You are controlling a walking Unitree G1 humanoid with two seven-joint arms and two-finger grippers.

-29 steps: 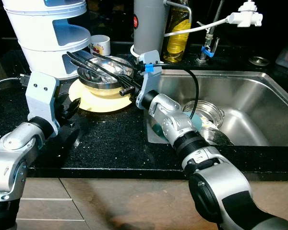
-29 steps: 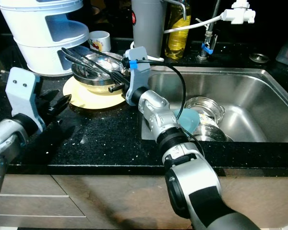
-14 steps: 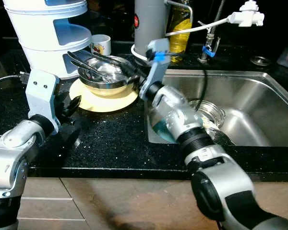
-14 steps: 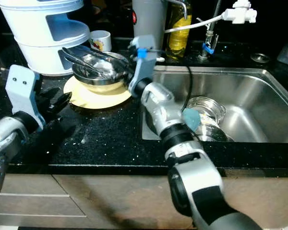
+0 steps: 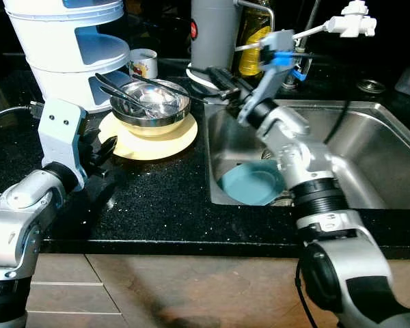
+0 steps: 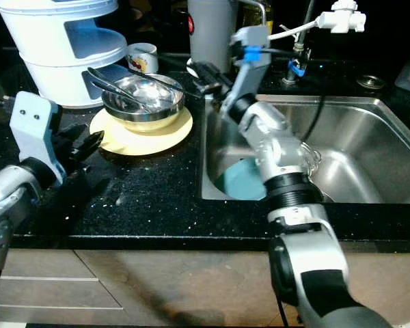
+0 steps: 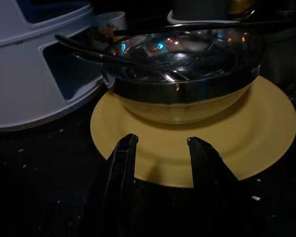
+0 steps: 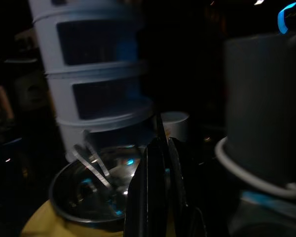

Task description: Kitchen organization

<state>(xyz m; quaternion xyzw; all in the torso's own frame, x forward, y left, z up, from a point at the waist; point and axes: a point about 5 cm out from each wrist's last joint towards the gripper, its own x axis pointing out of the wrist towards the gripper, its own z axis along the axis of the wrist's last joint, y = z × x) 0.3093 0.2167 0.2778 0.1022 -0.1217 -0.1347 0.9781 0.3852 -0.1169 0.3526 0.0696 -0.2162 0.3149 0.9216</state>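
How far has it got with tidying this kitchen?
Early, it seems; nothing looks put away. In hand: the right gripper pinches one thin utensil by the sink. Left: utensils in the steel bowl on the yellow plate, and a blue plate in the sink. The left gripper waits open.

You have no text here that you can read. The white mug [image 5: 143, 63] at the back of the counter [image 5: 157, 198], just beside the white tiered stand [image 5: 68, 48], carries a small coloured print, too small to make out. The grey cylinder [image 5: 214, 34] near the sink's back left corner bears a red round mark [image 5: 193, 29], unreadable too.
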